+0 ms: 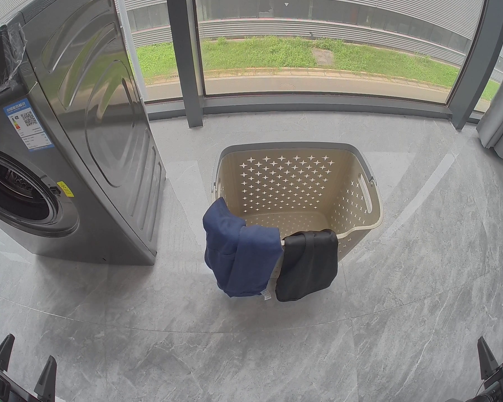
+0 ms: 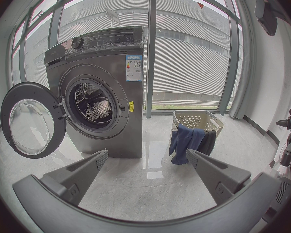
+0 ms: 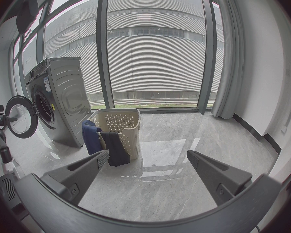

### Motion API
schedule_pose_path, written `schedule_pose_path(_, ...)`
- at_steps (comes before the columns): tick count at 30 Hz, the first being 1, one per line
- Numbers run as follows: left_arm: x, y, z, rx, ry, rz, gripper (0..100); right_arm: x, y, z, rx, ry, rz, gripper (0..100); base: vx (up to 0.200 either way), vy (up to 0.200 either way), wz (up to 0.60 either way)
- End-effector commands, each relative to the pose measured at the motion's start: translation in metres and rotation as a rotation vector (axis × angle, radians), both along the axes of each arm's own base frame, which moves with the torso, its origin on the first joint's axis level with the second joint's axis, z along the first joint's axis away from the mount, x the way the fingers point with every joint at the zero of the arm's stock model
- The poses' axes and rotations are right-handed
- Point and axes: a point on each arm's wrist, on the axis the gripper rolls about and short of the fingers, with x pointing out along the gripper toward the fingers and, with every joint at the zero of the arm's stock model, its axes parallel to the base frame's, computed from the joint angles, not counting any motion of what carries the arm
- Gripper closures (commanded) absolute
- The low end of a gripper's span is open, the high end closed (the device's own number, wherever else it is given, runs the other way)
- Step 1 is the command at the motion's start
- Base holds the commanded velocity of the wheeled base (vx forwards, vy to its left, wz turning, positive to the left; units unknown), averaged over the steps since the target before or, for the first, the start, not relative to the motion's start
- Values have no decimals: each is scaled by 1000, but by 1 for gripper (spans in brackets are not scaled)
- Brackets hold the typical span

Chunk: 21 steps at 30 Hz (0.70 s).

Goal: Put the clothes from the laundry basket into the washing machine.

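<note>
two garments hang over the near rim of the laundry basket (image 1: 296, 147): a blue garment (image 1: 240, 252) on the side toward the washing machine (image 1: 95, 113), and a black garment (image 1: 307, 263) right beside it. the basket stands on the floor to the right of the machine, whose round door (image 2: 32, 120) is swung open. the clothes lie well ahead of the left gripper (image 2: 146, 152) and the right gripper (image 3: 147, 152), between the two. both grippers have jaws spread wide and hold nothing.
</note>
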Motion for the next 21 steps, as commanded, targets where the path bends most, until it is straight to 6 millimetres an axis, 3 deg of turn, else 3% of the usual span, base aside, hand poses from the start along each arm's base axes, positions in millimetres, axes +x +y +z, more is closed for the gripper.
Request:
schedule_pose_path(1, 0, 0, -5, -1, 4, 0, 0, 0, 0, -5, 0, 2, 1, 0, 200, 0, 0)
schedule_pose_path(9, 0, 0, -5, -4, 5, 0, 0, 0, 0, -5, 0, 2, 1, 0, 200, 0, 0)
schedule_pose_path(17, 0, 0, -5, -4, 5, 0, 0, 0, 0, -5, 1, 2, 0, 0, 0, 0, 0)
schedule_pose_path(19, 0, 0, -5, -4, 5, 0, 0, -3, 0, 7, 2, -59, 6, 0, 0, 0, 0)
schedule_pose_path(21, 0, 0, -5, -4, 5, 0, 0, -13, 0, 37, 11, -165, 15, 0, 0, 0, 0)
